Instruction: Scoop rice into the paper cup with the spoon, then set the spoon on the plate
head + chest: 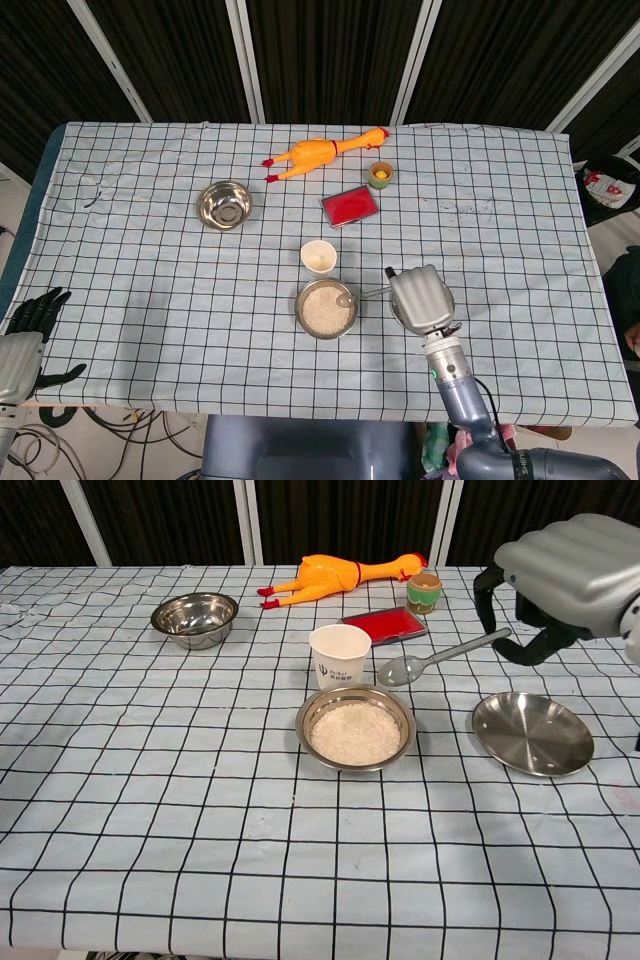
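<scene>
My right hand (423, 299) (560, 580) hovers above the steel plate (443, 295) (532, 733) and holds a clear plastic spoon (356, 295) (430, 661) by its handle. The spoon's bowl hangs in the air over the right rim of the steel bowl of rice (326, 308) (355, 728) and looks empty. The white paper cup (319, 257) (340, 655) stands upright just behind the rice bowl. At the table's near left corner my left hand (25, 335) rests with its fingers spread and nothing in it.
An empty steel bowl (224, 204) (195, 619) sits at the back left. A rubber chicken (320, 153) (335, 576), a red flat box (349, 206) (385, 626) and a small green cup (380, 175) (424, 593) lie behind the paper cup.
</scene>
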